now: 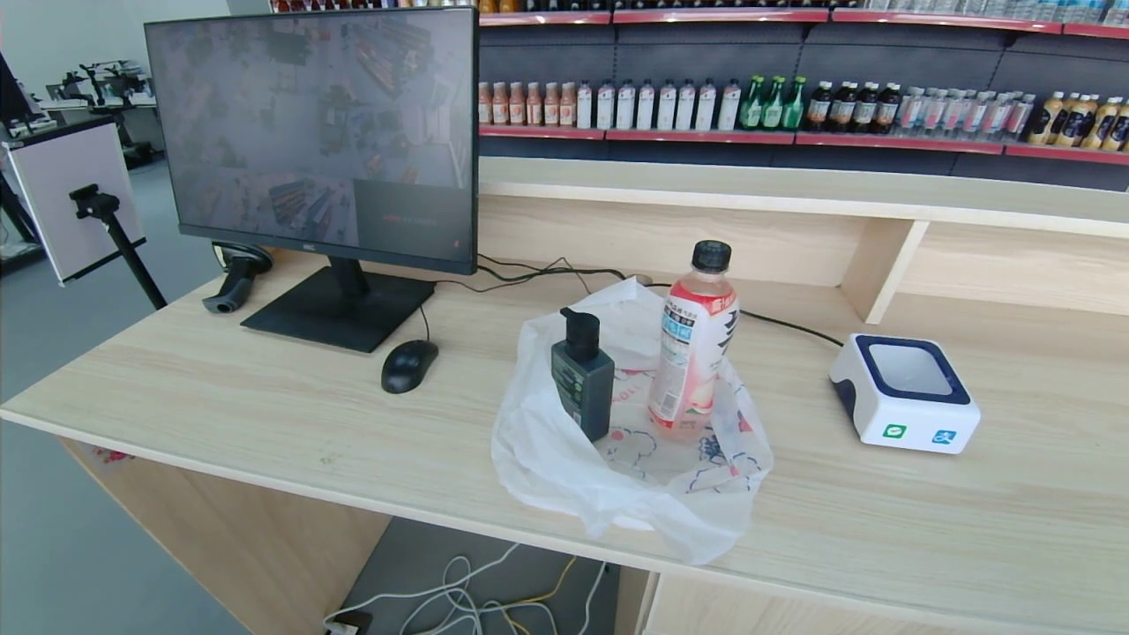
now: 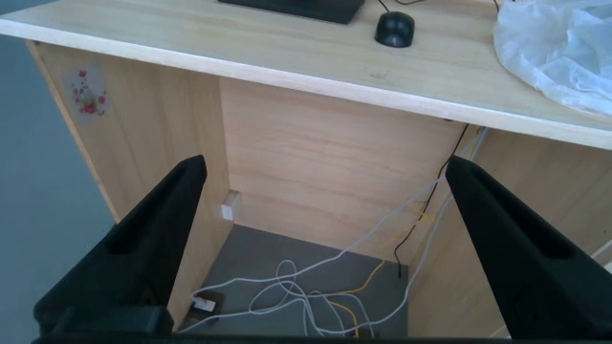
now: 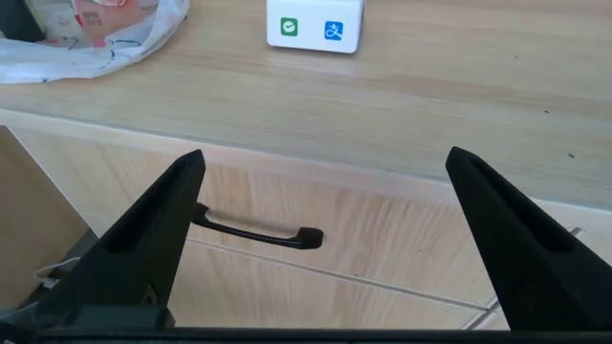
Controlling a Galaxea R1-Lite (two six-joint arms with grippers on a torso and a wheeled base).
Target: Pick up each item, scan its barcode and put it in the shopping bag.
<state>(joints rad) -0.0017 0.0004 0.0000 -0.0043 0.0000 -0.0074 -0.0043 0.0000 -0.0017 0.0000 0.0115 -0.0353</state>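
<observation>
Two items stand on the shopping bag (image 1: 564,467), drink bottle (image 1: 692,353) at three o'clock of the pump bottle (image 1: 582,379). Our left gripper (image 2: 325,167) and right gripper (image 3: 325,158) gape wide. The drink bottle looks rigid, slick and top-heavy, so we'd grip mid-body.

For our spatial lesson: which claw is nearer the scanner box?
Right. The right claw hangs below the scanner box; the left claw hangs below the mouse, farther off.

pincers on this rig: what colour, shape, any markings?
The left pincer and right pincer match: each has two matte black fingers, broad at the base and tapering to blunt tips. No markings or cables are visible on them.
</observation>
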